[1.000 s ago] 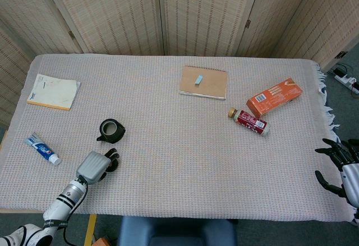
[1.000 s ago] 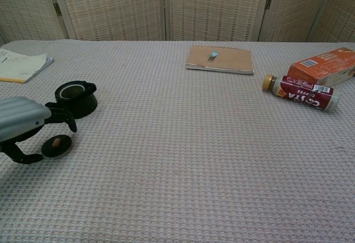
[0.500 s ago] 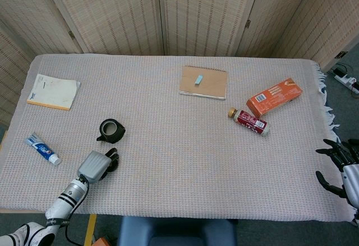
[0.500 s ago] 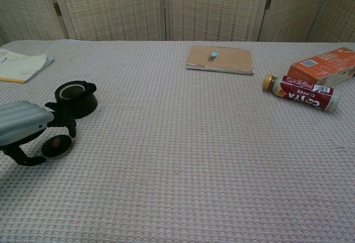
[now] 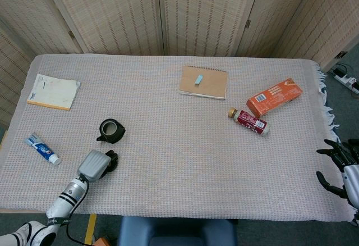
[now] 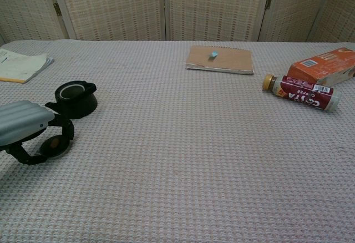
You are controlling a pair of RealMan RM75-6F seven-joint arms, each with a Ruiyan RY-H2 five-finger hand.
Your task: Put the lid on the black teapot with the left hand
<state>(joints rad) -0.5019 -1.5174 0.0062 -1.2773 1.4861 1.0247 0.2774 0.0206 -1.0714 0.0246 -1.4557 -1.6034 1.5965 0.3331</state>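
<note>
The black teapot (image 5: 111, 130) (image 6: 75, 97) stands open-topped on the left of the table. Just in front of it the round black lid (image 6: 52, 144) with a brown knob lies flat on the cloth. My left hand (image 5: 94, 165) (image 6: 25, 123) is over the lid, its dark fingers (image 6: 67, 132) curled down around the far rim and the thumb at the near side, gripping it. In the head view the hand hides most of the lid (image 5: 111, 161). At the table's right edge my right hand (image 5: 343, 168) holds nothing, its fingers spread; it is out of the chest view.
A toothpaste tube (image 5: 42, 148) lies left of my left hand, a notepad (image 5: 53, 91) at the far left. A brown notebook (image 5: 203, 82) with a small blue piece sits at the back centre. An orange box (image 5: 274, 96) and a coffee bottle (image 5: 250, 121) lie at the right.
My left hand's fingers have curled down around the lid, from hovering over it to closing on its rim. The teapot and right hand have not moved.
</note>
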